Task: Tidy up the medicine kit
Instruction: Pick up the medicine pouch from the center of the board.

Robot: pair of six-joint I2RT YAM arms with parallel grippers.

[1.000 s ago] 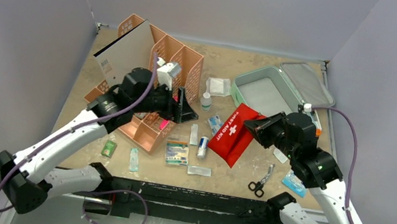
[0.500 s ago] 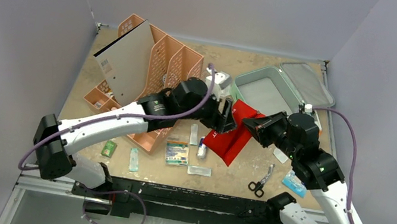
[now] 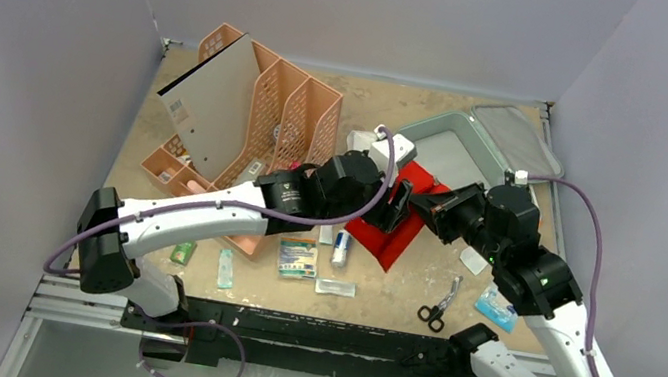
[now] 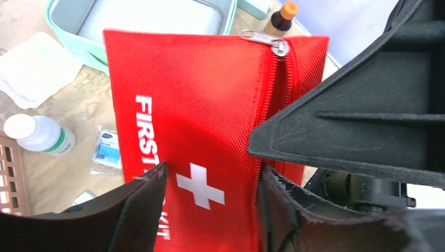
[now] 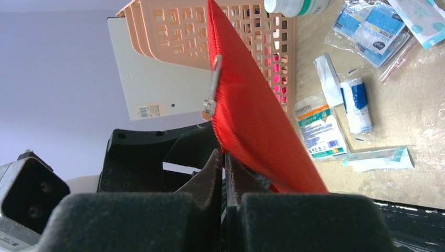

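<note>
The mint-green medicine kit (image 3: pixel 456 157) lies open at the back right, its grey-lined lid (image 3: pixel 518 140) folded back; its wall (image 4: pixel 78 50) also shows in the left wrist view. A red "FIRST AID KIT" pouch (image 3: pixel 390 245) hangs lifted off the table in front of it. My right gripper (image 3: pixel 429 204) is shut on the pouch's edge, and the pouch (image 5: pixel 252 115) rises from its closed fingertips (image 5: pixel 224 157). My left gripper (image 3: pixel 398 207) has reached the pouch (image 4: pixel 199 105) from the left. Its jaws stand open (image 4: pixel 212 176), one finger on each side of the white cross.
An orange mesh file rack (image 3: pixel 269 128) with a white board (image 3: pixel 206 108) stands at the back left. A white bottle (image 4: pixel 36 135), a gauze pad (image 4: pixel 31 68), sachets (image 3: pixel 299 256) and scissors (image 3: pixel 438 306) lie scattered on the table. An orange-capped brown bottle (image 4: pixel 283 16) stands by the kit.
My left arm swung right from the rack to the red pouch, its jaws narrowing a little. The right gripper lifted the pouch slightly up and back toward the kit.
</note>
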